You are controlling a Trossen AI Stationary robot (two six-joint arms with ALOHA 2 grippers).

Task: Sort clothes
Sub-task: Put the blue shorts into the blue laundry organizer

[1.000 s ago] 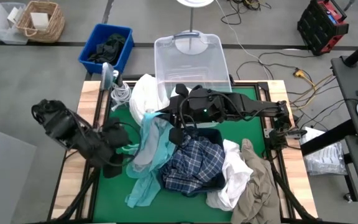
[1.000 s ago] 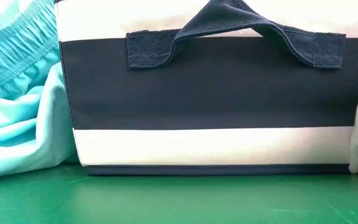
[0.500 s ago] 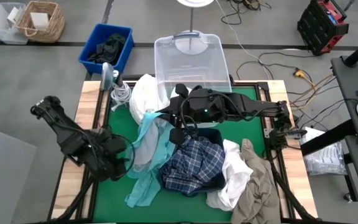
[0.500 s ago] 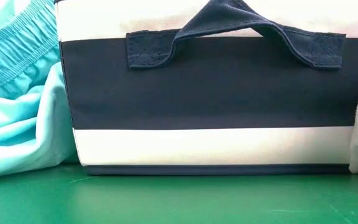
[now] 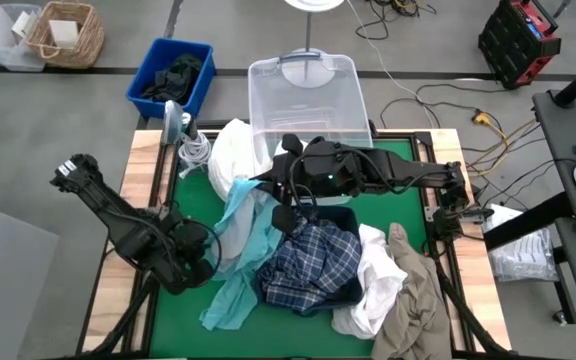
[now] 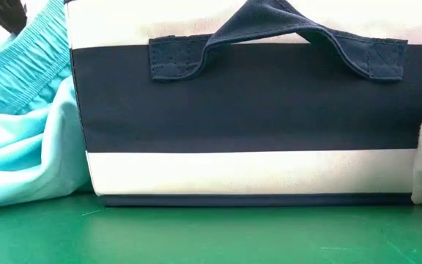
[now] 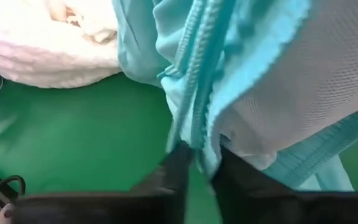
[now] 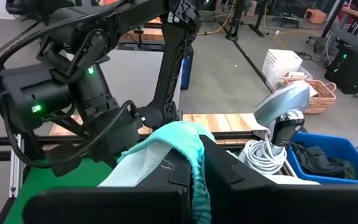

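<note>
On the left of the bench [image 5: 158, 160], the left hand [image 7: 197, 163] is pinching the waistband of the teal garment [image 5: 246, 240] between nearly closed fingers. The garment is stretching rightward to the right hand [image 8: 194, 167], which is clamping its other bunched edge near the middle of the bench. Right of it, the plaid garment [image 5: 313, 262] is lying in the navy fabric box [image 6: 247, 117], with a white garment [image 5: 376, 275] and a khaki garment [image 5: 418, 300] draping nearby on the right.
</note>
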